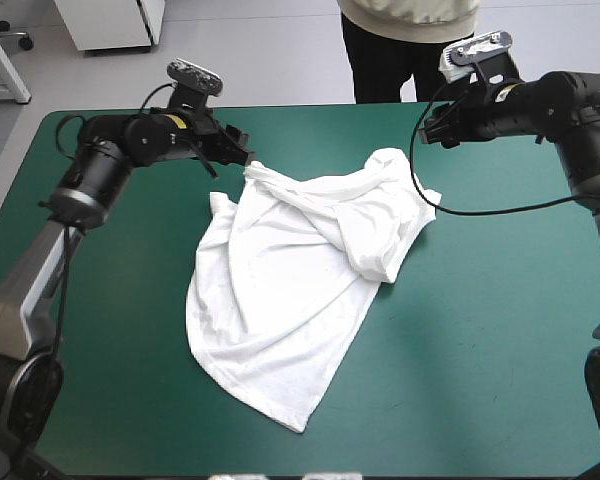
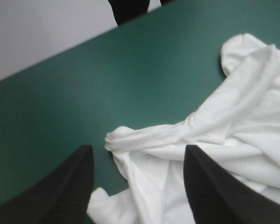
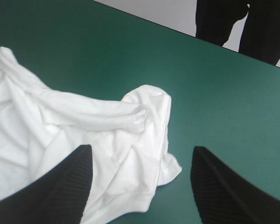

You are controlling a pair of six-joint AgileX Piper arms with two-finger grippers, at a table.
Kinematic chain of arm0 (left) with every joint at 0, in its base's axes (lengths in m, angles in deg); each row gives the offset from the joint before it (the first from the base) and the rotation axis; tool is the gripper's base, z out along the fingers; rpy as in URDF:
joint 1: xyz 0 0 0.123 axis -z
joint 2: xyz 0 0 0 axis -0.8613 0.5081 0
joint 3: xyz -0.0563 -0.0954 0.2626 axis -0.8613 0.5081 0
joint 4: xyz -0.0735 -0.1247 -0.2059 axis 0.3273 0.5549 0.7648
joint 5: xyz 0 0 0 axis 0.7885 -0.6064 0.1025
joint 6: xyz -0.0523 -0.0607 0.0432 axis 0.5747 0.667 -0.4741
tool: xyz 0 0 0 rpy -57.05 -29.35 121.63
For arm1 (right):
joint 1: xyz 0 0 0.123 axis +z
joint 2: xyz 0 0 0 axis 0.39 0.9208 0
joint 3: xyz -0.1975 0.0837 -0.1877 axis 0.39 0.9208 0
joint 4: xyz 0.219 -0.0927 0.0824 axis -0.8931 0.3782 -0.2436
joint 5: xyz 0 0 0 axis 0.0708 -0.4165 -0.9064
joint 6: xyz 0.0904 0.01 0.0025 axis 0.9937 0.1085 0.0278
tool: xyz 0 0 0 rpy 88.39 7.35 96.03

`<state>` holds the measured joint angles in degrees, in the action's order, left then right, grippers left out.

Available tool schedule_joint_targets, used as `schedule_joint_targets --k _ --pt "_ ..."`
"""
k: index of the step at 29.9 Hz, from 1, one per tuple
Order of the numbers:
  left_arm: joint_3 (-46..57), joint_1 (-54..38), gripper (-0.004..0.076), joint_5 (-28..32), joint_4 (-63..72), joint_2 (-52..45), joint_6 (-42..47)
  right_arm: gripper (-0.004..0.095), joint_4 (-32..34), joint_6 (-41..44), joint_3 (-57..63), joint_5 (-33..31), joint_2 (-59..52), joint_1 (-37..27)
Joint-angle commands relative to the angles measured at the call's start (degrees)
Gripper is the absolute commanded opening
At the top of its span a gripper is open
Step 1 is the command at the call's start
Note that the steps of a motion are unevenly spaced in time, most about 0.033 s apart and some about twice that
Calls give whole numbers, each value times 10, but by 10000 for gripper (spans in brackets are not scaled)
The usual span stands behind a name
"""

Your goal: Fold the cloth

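A table under a teal-green cover [image 1: 480, 350] fills the high view, its far edge meeting a pale grey floor [image 1: 260, 50] on which a white cabinet [image 1: 115, 25] stands at the far left. Over the far-left part of the table, the left gripper [image 1: 238, 150] is poised at the far-left corner of the T-shirt [image 1: 290, 290]. In the left wrist view its black fingers [image 2: 65, 186] stand wide apart, with a rolled fold of white fabric [image 2: 149, 140] lying between and just ahead of them; they are not touching it. The T-shirt lies at the table's middle, partly spread and creased, bunched into ridges along its far side and tapering to a point toward the near edge. At the far right, the right gripper [image 1: 435, 125] hangs near the garment's doubled-over far-right corner [image 3: 149, 107], fingers likewise spread, one above cloth, the other above bare cover [image 3: 233, 102].
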<state>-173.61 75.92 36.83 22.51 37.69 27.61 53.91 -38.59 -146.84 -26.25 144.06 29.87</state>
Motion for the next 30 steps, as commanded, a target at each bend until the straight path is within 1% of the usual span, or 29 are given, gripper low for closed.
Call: schedule_joint_targets --k 1,3,5,6,8,10,14,16,19,22,26,30 --pt "-20 0 420 -4 -57 -83 49 547 -26 -17 -19 -50 -56 30" --pt "-19 0 420 -31 -73 -101 71 536 -27 -19 -19 -89 -61 59" --pt "-13 0 420 -67 -73 -119 73 536 -23 -16 -19 -128 -61 106" --pt "-7 0 420 -85 -73 -126 73 536 -11 -9 -16 -137 -61 133" --pt "12 0 420 -108 -77 -143 73 536 29 11 -15 -137 -61 193" --pt "51 0 420 -116 -84 -168 80 536 70 30 -15 -137 -61 247" --pt "137 0 420 -113 -96 -231 97 536 77 52 2 -138 -64 318" --pt "183 0 420 -109 -121 -275 114 536 81 54 31 -138 -71 346" --pt "241 0 420 -101 -194 -339 170 536 83 68 103 -138 -84 386" --pt "279 0 420 -101 -260 -377 223 536 85 78 174 -128 -88 422" --pt "314 0 420 -119 -293 -382 255 518 105 94 251 -96 -88 485" --pt "344 -1 420 -115 -286 -371 269 514 104 105 300 -52 -88 544"
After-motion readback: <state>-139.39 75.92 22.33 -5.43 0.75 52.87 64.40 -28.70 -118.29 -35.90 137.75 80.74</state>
